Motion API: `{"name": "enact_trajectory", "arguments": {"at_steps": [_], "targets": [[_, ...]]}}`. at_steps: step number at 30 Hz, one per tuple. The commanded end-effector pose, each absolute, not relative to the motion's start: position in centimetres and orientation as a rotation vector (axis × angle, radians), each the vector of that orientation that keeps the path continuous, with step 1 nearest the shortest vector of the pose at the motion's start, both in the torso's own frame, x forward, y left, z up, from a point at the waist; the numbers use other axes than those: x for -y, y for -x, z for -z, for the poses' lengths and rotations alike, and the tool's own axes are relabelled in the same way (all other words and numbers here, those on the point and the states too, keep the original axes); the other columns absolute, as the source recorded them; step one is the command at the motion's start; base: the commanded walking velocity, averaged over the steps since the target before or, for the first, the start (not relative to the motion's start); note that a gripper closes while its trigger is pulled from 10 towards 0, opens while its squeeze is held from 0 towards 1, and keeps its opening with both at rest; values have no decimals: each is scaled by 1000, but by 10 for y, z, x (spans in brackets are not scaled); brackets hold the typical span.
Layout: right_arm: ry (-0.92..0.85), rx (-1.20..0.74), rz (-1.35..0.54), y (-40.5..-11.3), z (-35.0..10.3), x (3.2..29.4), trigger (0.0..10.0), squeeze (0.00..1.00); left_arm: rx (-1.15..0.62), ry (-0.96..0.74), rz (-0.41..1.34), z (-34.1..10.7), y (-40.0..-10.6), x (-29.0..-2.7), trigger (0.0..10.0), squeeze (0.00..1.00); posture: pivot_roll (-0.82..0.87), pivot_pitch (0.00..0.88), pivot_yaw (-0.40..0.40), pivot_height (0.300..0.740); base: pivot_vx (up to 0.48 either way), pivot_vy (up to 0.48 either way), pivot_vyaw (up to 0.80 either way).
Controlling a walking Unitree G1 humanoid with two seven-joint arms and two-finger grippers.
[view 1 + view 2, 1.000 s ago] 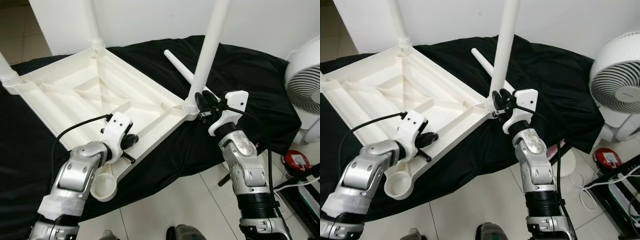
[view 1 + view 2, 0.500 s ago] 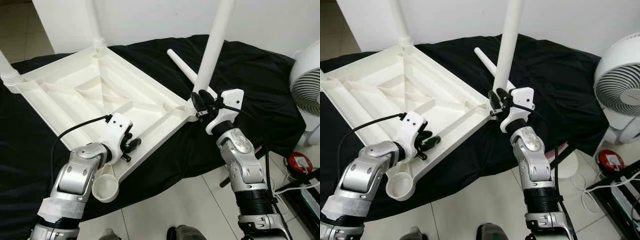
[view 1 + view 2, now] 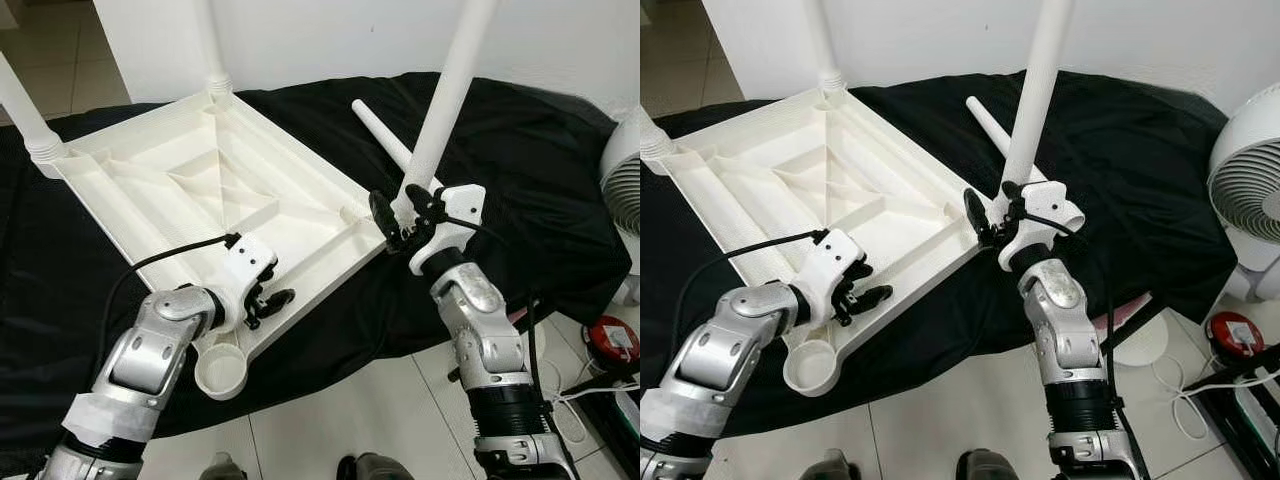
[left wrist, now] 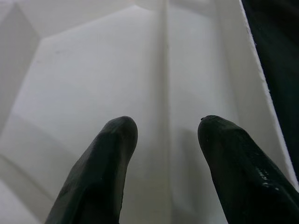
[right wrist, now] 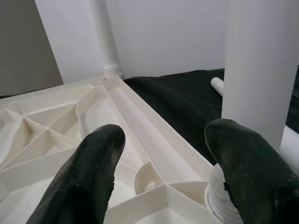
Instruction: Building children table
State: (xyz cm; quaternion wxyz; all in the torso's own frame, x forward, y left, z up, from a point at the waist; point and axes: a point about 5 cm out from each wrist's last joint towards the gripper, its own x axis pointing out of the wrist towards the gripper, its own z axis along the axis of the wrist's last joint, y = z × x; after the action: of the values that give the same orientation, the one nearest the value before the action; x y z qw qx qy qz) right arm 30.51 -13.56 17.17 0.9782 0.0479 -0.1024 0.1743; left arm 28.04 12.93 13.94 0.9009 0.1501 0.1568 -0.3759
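A white plastic table top [image 3: 190, 190] lies upside down on a black cloth. Three white legs stand in its corners: one at the far left [image 3: 22, 112], one at the back [image 3: 212, 55], one on the right [image 3: 448, 110]. A fourth leg [image 3: 383, 140] lies loose on the cloth behind. The near corner socket [image 3: 222, 370] is empty. My left gripper [image 3: 268, 300] is open over the table top's near rim [image 4: 261, 93]. My right gripper [image 3: 397, 213] is open at the base of the right leg [image 5: 254, 70], which stands beside one fingertip [image 5: 240, 163].
A white fan [image 3: 1252, 185] stands at the right, with a red object [image 3: 1233, 333] and cables on the tiled floor below it. A white wall [image 3: 330, 40] rises just behind the cloth. Bare floor tiles [image 3: 360, 420] lie between my arms.
The view has shifted. My right gripper's fingers have spread apart at the base of the right leg. My left gripper's fingers have opened at the near rim.
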Motion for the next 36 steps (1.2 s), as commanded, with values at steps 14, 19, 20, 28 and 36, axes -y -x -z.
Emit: {"name": "enact_trajectory", "arguments": {"at_steps": [14, 19, 20, 28, 36], "targets": [[-62, 165, -336, -294, -154, 144, 10000, 0, -257, -401, 837, -154, -281, -174, 10000, 0, 35, 4, -17, 740, 0, 0, 0], [-40, 146, -352, -291, -149, 145, 10000, 0, -207, -429, 726, -159, -293, -196, 10000, 0, 42, 9, -22, 740, 0, 0, 0], [-31, 143, -364, -290, -148, 145, 10000, 0, -220, -427, 728, -158, -294, -203, 10000, 0, 43, 12, -21, 740, 0, 0, 0], [1, 135, -399, -288, -147, 148, 10000, 0, -258, -425, 862, -149, -284, -209, 10000, 0, 44, 18, -17, 740, 0, 0, 0], [-12, 129, -398, -286, -146, 145, 10000, 0, -299, -501, 846, -131, -290, -204, 10000, 0, 39, 24, -8, 740, 0, 0, 0]]}}
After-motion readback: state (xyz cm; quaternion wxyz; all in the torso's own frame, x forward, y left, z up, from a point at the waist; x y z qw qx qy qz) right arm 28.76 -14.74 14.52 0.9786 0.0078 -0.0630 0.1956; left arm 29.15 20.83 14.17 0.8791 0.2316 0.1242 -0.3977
